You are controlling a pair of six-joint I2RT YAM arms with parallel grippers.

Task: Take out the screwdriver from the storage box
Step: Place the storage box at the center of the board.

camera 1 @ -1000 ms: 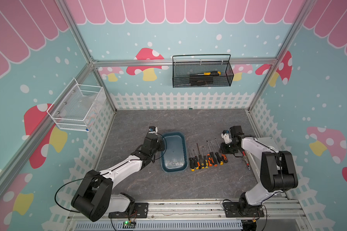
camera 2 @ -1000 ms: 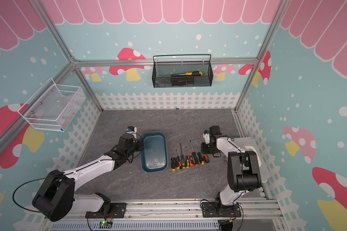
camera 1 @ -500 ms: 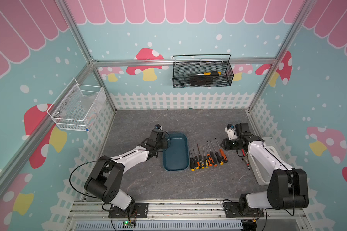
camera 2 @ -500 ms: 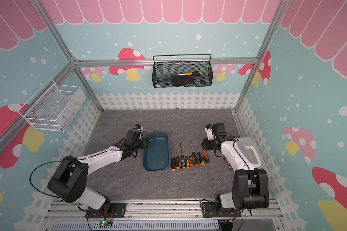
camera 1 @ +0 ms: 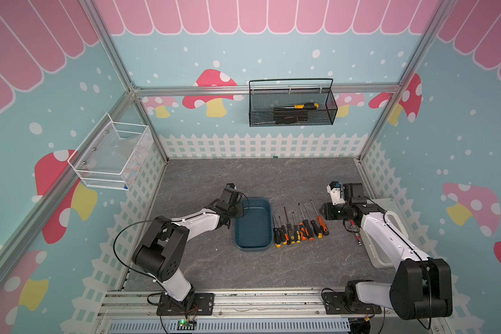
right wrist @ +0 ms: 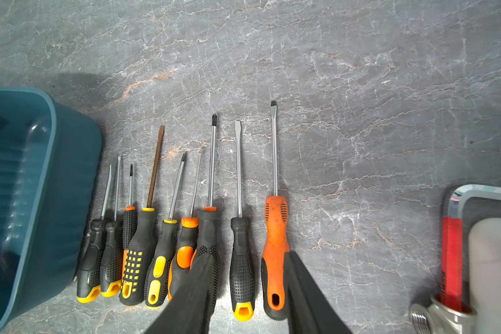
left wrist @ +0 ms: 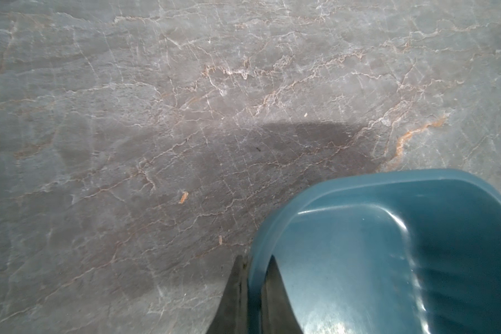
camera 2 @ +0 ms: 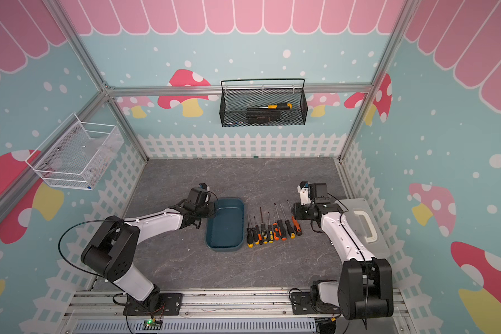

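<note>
The storage box (camera 1: 253,228) (camera 2: 225,225) is a teal tub on the grey table, and nothing shows inside it. My left gripper (camera 1: 234,215) (camera 2: 206,215) (left wrist: 255,260) is shut on the box's left rim (left wrist: 388,176), one finger inside the wall and one outside. Several screwdrivers (camera 1: 298,228) (camera 2: 272,228) lie in a row on the table right of the box (right wrist: 41,188). My right gripper (camera 1: 324,212) (camera 2: 295,212) (right wrist: 248,256) hangs open over the handles at the row's right end, beside the orange screwdriver (right wrist: 275,231), holding nothing.
A white lidded case (camera 1: 388,231) with a handle sits at the right, under my right arm. A red-handled metal fitting (right wrist: 451,251) lies beside it. A black mesh basket (camera 1: 291,121) hangs on the back wall, a white wire basket (camera 1: 113,156) on the left wall.
The right arm's elbow has swung back toward the front rail. The right jaws have spread a little wider over the row. The left gripper has stayed shut on the box rim.
</note>
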